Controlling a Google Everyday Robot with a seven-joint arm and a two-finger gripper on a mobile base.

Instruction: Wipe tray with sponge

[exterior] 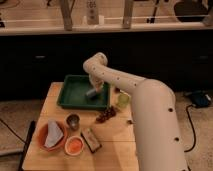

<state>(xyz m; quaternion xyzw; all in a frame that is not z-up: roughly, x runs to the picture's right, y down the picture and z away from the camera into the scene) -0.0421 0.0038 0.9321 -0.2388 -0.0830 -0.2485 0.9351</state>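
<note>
Wooden table [115, 137] stands before a dark counter front, with the tray [74, 92] lying at its far edge; the white arm bends down over it, and the gripper [93, 90] sits low inside the tray, in its right half; a small pale grey-blue block at its tip, on the tray floor, I take to be the sponge [90, 94]; whether the gripper clamps it or only rests against it cannot be told. By my reading the fetching is done and the wiping is in hand; the left of the tray floor shows bare green, and no dirt or streak can be made out, so how much is covered is unclear; sweeping the rest of the floor is left. Nearer the front, an orange bowl [44, 141] with a grey cloth [53, 134] and a tan-and-brown block [91, 139] sit well apart from the tray.
</note>
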